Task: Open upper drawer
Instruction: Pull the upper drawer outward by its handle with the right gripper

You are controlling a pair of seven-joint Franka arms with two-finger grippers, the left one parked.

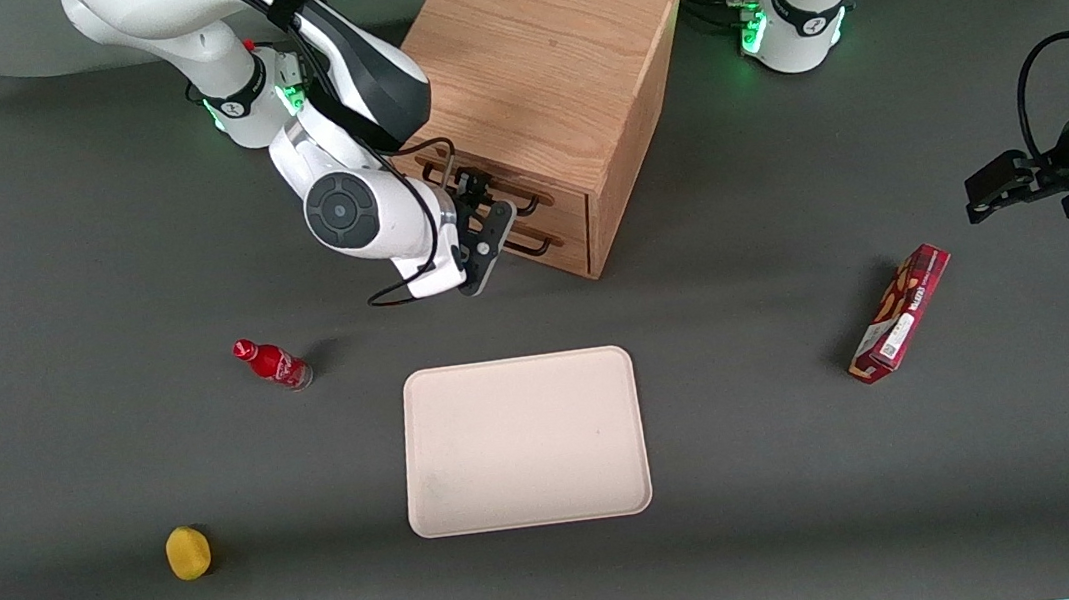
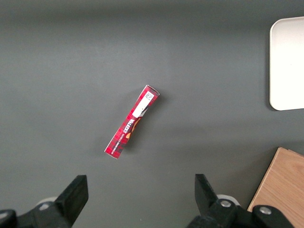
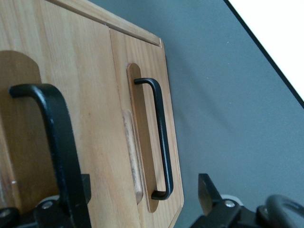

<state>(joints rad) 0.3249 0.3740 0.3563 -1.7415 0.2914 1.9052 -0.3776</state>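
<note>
The wooden cabinet (image 1: 541,78) stands at the back of the table, its two drawers facing the working arm's end. Both drawers sit flush in the cabinet. The upper drawer (image 3: 90,95) carries a black bar handle (image 3: 54,137), seen very close in the right wrist view. The lower drawer's handle (image 3: 160,137) is nearer the table. My gripper (image 1: 485,235) (image 3: 142,190) is open, right in front of the drawer fronts. One fingertip (image 3: 81,187) is beside the upper handle, which overlaps it. The second fingertip (image 3: 205,192) hangs past the lower drawer's edge. Nothing is held.
A cream tray (image 1: 522,440) lies in mid-table, nearer the front camera than the cabinet. A red bottle (image 1: 272,363) and a yellow object (image 1: 188,552) lie toward the working arm's end. A red box (image 1: 901,313) (image 2: 132,121) lies toward the parked arm's end.
</note>
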